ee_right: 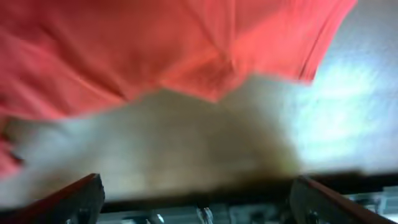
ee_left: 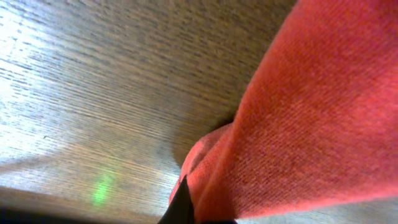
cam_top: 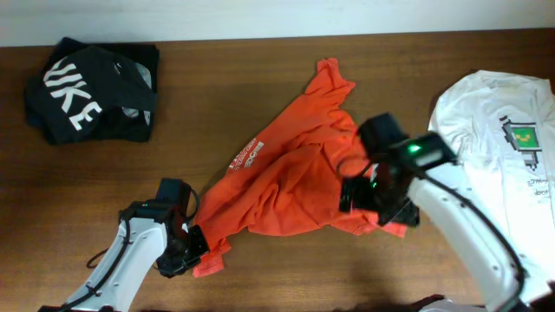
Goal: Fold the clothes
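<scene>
The red-orange T-shirt (cam_top: 286, 173) lies crumpled in the middle of the wooden surface (cam_top: 260, 69), white lettering facing up, with a black T-shirt (cam_top: 87, 91) bunched at the far left corner and a white T-shirt (cam_top: 494, 121) spread flat at the right edge. The left gripper (cam_top: 192, 241) is pressed together on the red-orange T-shirt's near left corner, pinching the cloth low over the wood. The right gripper (cam_top: 373, 195) sits at its right side with fingers (ee_right: 81, 196) spread wide and nothing between them, red cloth just beyond.
</scene>
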`<state>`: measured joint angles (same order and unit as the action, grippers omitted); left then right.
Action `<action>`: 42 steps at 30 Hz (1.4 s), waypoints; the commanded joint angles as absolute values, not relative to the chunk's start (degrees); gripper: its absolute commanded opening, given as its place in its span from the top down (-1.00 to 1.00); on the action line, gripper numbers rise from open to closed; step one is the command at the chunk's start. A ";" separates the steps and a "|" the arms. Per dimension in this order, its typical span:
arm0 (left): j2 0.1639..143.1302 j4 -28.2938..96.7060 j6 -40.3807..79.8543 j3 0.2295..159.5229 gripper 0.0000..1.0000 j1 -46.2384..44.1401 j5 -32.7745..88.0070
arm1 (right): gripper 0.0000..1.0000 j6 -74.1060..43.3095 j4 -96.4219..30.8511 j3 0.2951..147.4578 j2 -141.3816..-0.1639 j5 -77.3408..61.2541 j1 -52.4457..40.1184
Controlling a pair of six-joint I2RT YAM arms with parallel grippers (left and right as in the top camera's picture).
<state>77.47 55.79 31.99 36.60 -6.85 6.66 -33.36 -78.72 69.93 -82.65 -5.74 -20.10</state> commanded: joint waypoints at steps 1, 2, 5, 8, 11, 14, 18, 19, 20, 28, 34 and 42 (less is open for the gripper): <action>77.52 55.83 31.86 36.51 0.99 -7.09 6.39 | -0.57 -35.07 -70.70 59.05 -81.73 -8.25 -20.86; 77.52 55.83 31.86 36.51 0.99 -7.09 6.39 | -0.38 -35.73 -68.88 56.31 -81.73 -8.36 -20.88; 77.52 55.79 31.86 36.51 0.98 -7.09 6.42 | -0.19 -37.12 -59.37 48.45 -81.84 -8.23 -20.88; 77.52 55.79 31.86 36.51 0.98 -7.09 6.42 | -0.15 -38.15 -53.30 44.91 -82.13 -8.40 -20.88; 77.52 55.81 31.86 36.51 0.97 -7.09 6.42 | -0.09 -38.44 -49.10 44.40 -85.54 -8.40 -20.88; 77.52 55.96 31.86 36.51 0.97 -7.09 6.37 | 0.12 -38.44 -47.05 44.40 -89.52 -8.38 -20.88; 77.52 55.99 31.86 36.51 0.97 -7.09 6.44 | 0.59 -38.44 -46.44 44.47 -89.84 -6.68 -20.60; 77.52 55.99 31.86 36.51 0.97 -7.09 6.44 | 0.92 -38.41 -46.19 44.47 -89.84 -6.66 -19.68; 77.52 56.01 31.86 36.51 0.99 -7.09 6.50 | 0.92 -38.39 -46.00 44.60 -89.84 -6.63 -18.26; 66.35 69.60 26.00 63.26 0.99 -7.14 11.55 | 0.92 -26.70 -77.58 83.13 -86.26 -6.87 -6.98; 57.17 73.69 26.06 83.79 0.99 -7.14 7.03 | 0.92 -23.77 -93.45 114.91 -86.21 -2.28 -6.98; 70.41 80.27 26.26 83.40 0.99 -7.14 -0.27 | 0.85 -21.58 -93.49 114.63 -103.57 -0.43 -7.05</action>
